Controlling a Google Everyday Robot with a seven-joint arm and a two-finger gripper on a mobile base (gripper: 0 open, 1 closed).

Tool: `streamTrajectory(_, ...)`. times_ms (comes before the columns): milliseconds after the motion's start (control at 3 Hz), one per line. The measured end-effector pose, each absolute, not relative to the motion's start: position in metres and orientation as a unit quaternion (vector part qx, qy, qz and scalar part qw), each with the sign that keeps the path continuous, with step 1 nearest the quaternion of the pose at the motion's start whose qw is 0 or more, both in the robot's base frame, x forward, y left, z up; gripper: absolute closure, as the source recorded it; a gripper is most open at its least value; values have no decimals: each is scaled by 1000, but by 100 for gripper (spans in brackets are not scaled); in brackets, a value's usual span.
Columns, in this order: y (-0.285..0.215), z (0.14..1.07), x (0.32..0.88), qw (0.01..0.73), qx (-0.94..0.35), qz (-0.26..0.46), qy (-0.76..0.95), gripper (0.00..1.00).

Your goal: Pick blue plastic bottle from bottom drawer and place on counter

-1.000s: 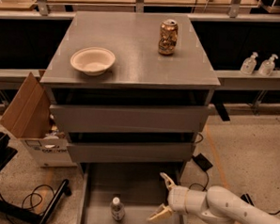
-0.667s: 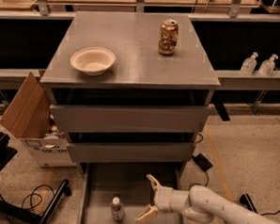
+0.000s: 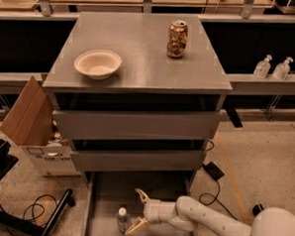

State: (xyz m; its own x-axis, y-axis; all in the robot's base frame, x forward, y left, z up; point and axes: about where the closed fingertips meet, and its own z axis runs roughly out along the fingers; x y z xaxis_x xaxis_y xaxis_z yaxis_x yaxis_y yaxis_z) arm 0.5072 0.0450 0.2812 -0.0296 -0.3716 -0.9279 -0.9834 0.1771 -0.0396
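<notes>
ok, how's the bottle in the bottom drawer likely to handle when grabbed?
The bottle stands upright, slim and tall for its base, so a nudge from the open gripper beside it would likely tip it. Small plastic: probably light, may flex. Round, so likely rolls on the drawer floor if toppled.

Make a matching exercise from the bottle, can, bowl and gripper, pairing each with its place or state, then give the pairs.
Things:
1. bottle
2. can
3. bowl
4. gripper

Places or states:
A. on the counter, back right
B. open, low over the drawer floor, just right of the bottle
C. on the counter, front left
D. standing upright in the drawer

Pairs: 1-D, 2-A, 3-C, 4-B
</notes>
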Motion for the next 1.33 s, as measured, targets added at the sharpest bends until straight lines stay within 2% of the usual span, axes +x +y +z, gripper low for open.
streamTrajectory(667,78,227,508,441,-528,395,609,2)
streamTrajectory(1333,90,205,494,441,-521,426,594,48)
